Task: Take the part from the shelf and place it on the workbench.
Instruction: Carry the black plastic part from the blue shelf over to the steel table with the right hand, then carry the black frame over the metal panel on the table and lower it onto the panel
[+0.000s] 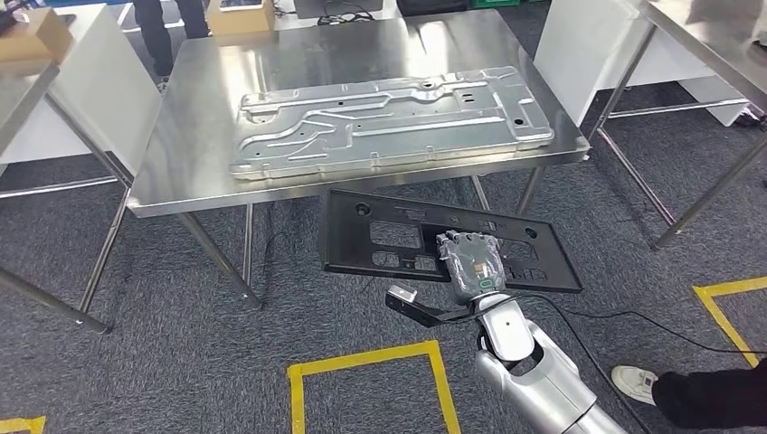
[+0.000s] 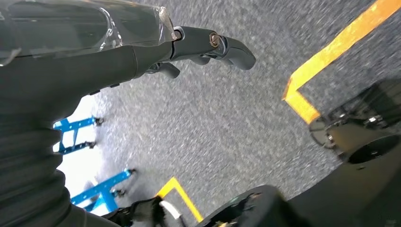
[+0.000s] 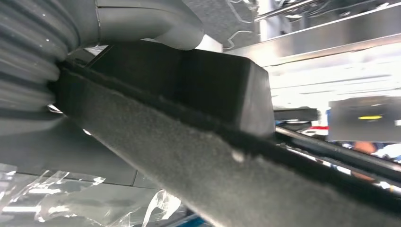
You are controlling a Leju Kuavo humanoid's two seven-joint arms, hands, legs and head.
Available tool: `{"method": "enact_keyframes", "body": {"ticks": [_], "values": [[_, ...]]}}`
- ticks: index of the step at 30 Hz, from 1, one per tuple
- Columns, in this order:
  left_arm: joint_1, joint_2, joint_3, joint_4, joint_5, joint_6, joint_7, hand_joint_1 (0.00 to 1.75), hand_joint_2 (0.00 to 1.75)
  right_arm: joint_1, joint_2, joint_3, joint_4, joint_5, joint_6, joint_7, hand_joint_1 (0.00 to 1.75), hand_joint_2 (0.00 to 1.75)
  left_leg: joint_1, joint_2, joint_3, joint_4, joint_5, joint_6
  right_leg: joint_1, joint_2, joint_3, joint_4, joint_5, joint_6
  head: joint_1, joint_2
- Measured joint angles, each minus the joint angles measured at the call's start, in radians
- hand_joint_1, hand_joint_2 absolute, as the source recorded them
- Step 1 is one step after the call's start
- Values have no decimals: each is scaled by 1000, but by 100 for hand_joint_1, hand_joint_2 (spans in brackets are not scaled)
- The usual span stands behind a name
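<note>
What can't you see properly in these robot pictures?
- Head view: the right robot hand covers the middle of the flat black plastic panel with cut-outs, so its fingers underneath are hidden.
- Right wrist view: the panel sits too close and dark to show its shape.
- Left wrist view: the grey carpet floor is blurred.
- Head view: the leg above the person's white shoe is cut off.

No text, label, brand or number can be read in any of the views. The closest to a sign is the yellow tape [image 1: 366, 362] laid in angled lines on the grey carpet, and it carries no lettering. A small green patch on the back of the right hand [image 1: 472, 267] is too small to make out, and a yellow streak on a grey box [image 3: 364, 118] in the right wrist view is blurred beyond reading.
</note>
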Motion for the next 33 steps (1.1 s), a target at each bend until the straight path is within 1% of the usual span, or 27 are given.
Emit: {"method": "enact_keyframes", "body": {"ticks": [1,2,3,4,5,6,7,8,10,11,12,13,14,16,17,19,20,21,22,23,25,26,27,29,31,32,33], "values": [[0,0,0,0,0,0,0,0,175,-1,1,0,0,-3,1,-1,175,175,2,-10,8,-5,1,3,0,18,-7,23,-16,2,0,0],[0,-1,0,0,0,0,0,0,175,-1,1,0,0,-6,2,-1,175,175,5,-19,17,-9,2,7,0,44,-30,74,-42,2,0,0],[-2,-2,0,0,-1,0,0,0,175,0,0,0,1,-11,4,-2,175,175,5,-28,20,-9,0,12,2,72,-69,151,-74,0,1,0],[-4,-2,0,0,-1,0,0,0,175,2,-1,0,1,-15,7,-4,175,175,4,-37,23,-8,-3,18,5,88,-118,236,-104,-2,1,0],[-5,-3,0,0,-1,1,0,0,175,5,-2,0,2,-18,9,-4,175,175,2,-48,27,-8,-7,21,8,95,-164,306,-121,-3,1,0],[-5,-4,0,0,-1,1,0,0,175,8,-4,1,4,-20,10,-5,175,175,-1,-58,32,-8,-11,23,11,97,-195,340,-116,-4,1,0],[-3,-4,0,0,-2,1,0,0,175,10,-6,1,4,-21,11,-5,175,175,-3,-68,39,-7,-17,24,13,98,-204,329,-88,-6,1,0],[-1,-5,0,0,-2,1,0,0,175,11,-7,1,5,-21,12,-5,175,175,-4,-75,48,-5,-24,22,14,98,-194,277,-42,-8,1,0],[1,-6,0,0,-3,1,1,0,175,9,-8,1,5,-22,17,-5,175,175,-9,-86,62,1,-41,16,15,100,-145,123,55,-13,1,0],[0,-7,0,0,-3,1,2,0,175,7,-8,1,5,-22,20,-5,175,175,-12,-90,66,5,-50,13,14,102,-125,66,82,-17,1,0],[0,-7,0,0,-3,1,2,0,175,7,-8,1,6,-22,22,-5,175,175,-15,-92,67,8,-58,11,13,103,-115,34,94,-21,1,0],[0,-7,0,0,-3,2,3,0,175,6,-8,2,6,-22,24,-5,175,175,-18,-94,67,10,-64,10,13,104,-111,22,94,-25,0,0],[0,-7,0,0,-3,2,4,0,175,6,-8,2,6,-21,27,-5,175,175,-17,-94,68,10,-69,10,10,103,-110,21,91,-30,1,0],[2,-7,1,0,-4,3,5,0,175,4,-7,3,6,-16,41,-8,175,175,-15,-88,56,40,-93,-2,6,103,-107,20,87,-37,0,0],[2,-7,1,0,-4,5,6,0,175,2,-7,3,6,-11,51,-9,175,175,-10,-83,35,88,-120,-11,4,102,-106,19,86,-39,0,0],[2,-8,3,0,-3,9,12,0,175,0,-7,5,6,-1,71,-11,175,175,4,-75,-42,242,-188,-30,4,102,-102,19,81,-42,0,0],[2,-8,5,0,-2,12,18,0,175,-1,-7,7,6,3,80,-11,175,175,10,-73,-82,317,-212,-36,4,102,-101,19,78,-43,0,0],[3,-9,8,0,-1,14,24,0,175,0,-7,10,6,5,88,-11,175,175,14,-72,-110,359,-218,-38,4,102,-98,19,75,-43,0,0],[4,-9,12,0,1,15,31,0,175,0,-7,12,6,7,95,-10,175,175,16,-72,-118,359,-203,-38,4,102,-94,19,72,-42,0,0],[4,-10,15,0,3,17,37,0,175,-1,-6,14,6,8,101,-9,175,175,15,-72,-105,316,-169,-34,5,102,-88,19,68,-41,0,0],[3,-9,21,0,7,20,47,0,175,-5,-4,16,5,8,107,-6,175,175,7,-69,-40,153,-79,-12,6,102,-73,14,62,-39,0,0],[4,-9,23,0,8,20,51,0,175,-8,-2,18,5,8,109,-5,175,175,-2,-68,-11,79,-46,2,6,102,-67,12,60,-37,0,0],[3,-9,24,0,10,21,55,0,175,-11,-1,20,5,8,110,-3,175,175,-9,-66,7,32,-27,14,7,102,-64,10,58,-35,0,0],[4,-9,26,0,11,21,59,0,175,-15,0,23,5,8,113,-2,175,175,-18,-65,15,6,-22,25,10,103,-61,6,53,-27,0,0],[5,-9,29,0,11,20,61,0,175,-16,1,26,5,8,115,-2,175,175,-10,-64,27,-6,-18,23,13,102,-64,20,38,-20,0,0],[6,-10,31,0,11,19,60,0,175,-18,2,26,5,8,115,-2,175,175,-7,-64,34,-12,-16,23,14,102,-78,54,17,-17,0,0],[5,-10,34,0,11,19,60,0,175,-19,2,27,4,8,116,-2,175,175,-4,-64,40,-15,-15,23,16,103,-104,113,-15,-16,0,0]]}}
